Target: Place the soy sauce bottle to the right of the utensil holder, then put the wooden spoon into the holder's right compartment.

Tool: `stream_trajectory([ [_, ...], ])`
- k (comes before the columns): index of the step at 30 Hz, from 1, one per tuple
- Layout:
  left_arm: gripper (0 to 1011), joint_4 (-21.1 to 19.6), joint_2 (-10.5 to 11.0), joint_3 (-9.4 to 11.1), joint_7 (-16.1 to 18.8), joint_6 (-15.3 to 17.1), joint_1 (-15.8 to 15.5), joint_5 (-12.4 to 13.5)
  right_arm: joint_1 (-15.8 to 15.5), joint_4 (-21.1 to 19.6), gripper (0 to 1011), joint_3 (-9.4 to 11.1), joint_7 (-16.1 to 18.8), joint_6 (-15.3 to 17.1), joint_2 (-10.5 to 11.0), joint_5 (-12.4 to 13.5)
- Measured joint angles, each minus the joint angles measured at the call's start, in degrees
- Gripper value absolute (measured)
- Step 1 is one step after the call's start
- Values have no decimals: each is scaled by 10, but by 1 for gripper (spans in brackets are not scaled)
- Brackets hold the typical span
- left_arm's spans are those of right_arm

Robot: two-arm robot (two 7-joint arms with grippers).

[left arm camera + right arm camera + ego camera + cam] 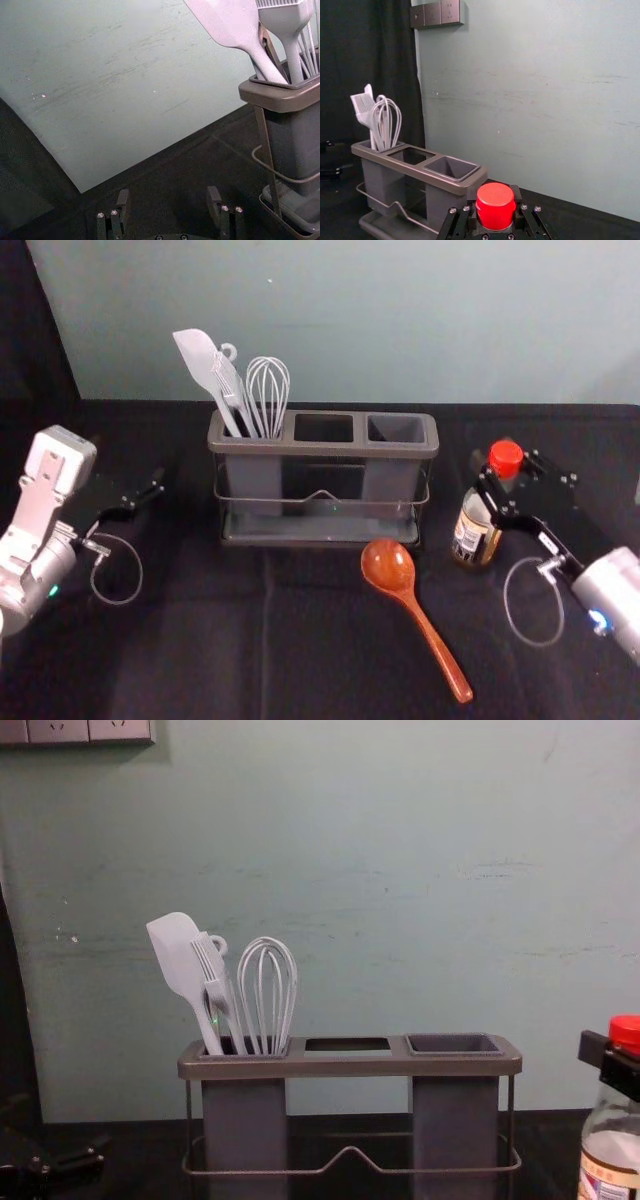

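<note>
My right gripper (497, 490) is shut on the neck of the soy sauce bottle (474, 530), just right of the utensil holder (323, 450). In the right wrist view the bottle's red cap (495, 205) sits between the fingertips of the right gripper (495, 212). The chest view has the upright bottle (609, 1150) at the right edge. The wooden spoon (388, 566) lies in front of the holder, bowl toward it, handle angled to the front right. My left gripper (148, 498) stands open left of the holder; its left wrist view shows the gripper (169, 200) with nothing between its fingers.
White utensils, including a spatula (196, 352) and a whisk (268, 392), stand in the holder's left compartment. Its middle and right compartments hold nothing visible. A pale wall (350, 320) rises behind the dark-covered table (180, 660).
</note>
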Motion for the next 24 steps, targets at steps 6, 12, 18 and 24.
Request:
stream_trajectory([
  [6,1000,0,0,0,0,0,0,0,42,45,382,-9,14,-5,0,-1],
  [12,1000,0,0,0,0,0,0,0,78,91,382,-16,33,-13,-1,6],
  [18,1000,0,0,0,0,0,0,0,106,132,382,-22,52,-29,-6,28],
  [24,1000,0,0,0,0,0,0,0,116,148,382,-26,58,-36,-9,36],
])
